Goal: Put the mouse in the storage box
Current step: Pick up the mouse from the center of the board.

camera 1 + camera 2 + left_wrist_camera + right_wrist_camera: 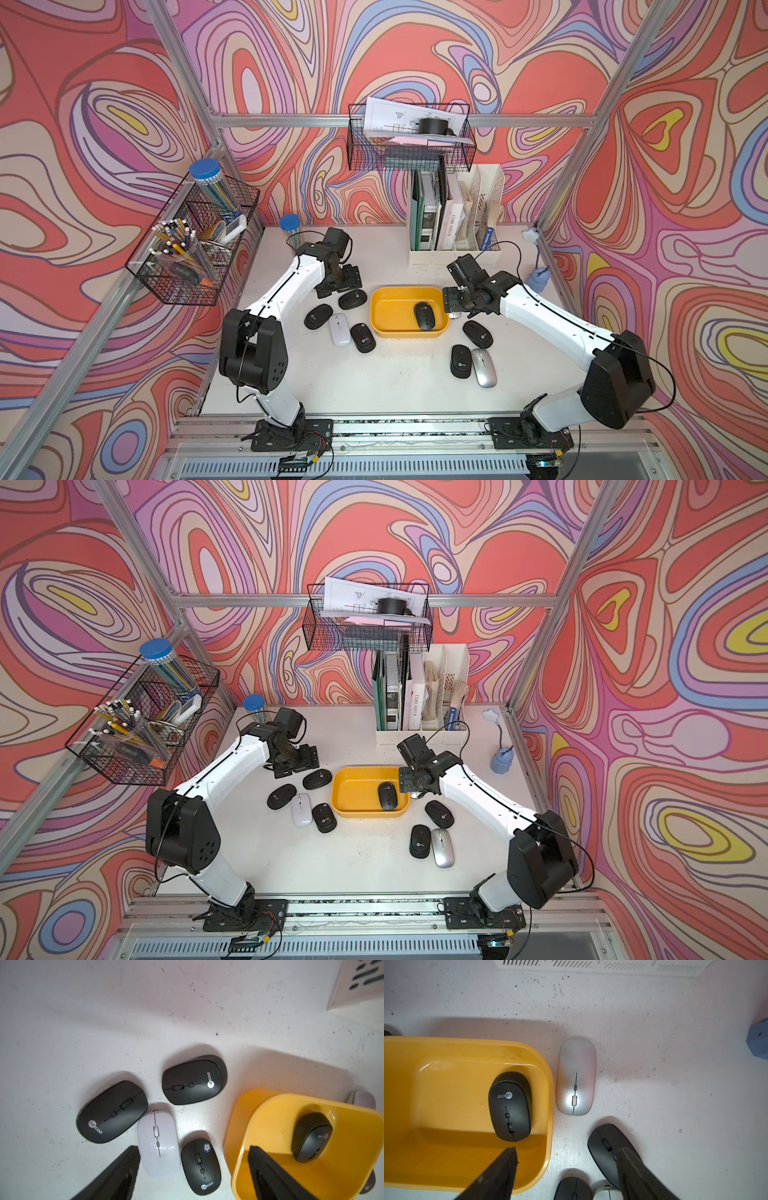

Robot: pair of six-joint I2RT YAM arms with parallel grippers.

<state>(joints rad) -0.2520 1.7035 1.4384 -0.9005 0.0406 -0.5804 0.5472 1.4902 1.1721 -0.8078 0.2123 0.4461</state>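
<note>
The yellow storage box stands mid-table with one black mouse lying at its right end. My left gripper hangs open and empty over a cluster left of the box: three black mice and a white mouse. Over the box's right rim my right gripper is open and empty. A silver mouse lies just outside that rim, and a black mouse sits partly behind one finger.
More mice lie right of the box: two black and one silver. A white file organizer stands at the back, with a black wire basket above it and another on the left wall. A blue lamp stands back right.
</note>
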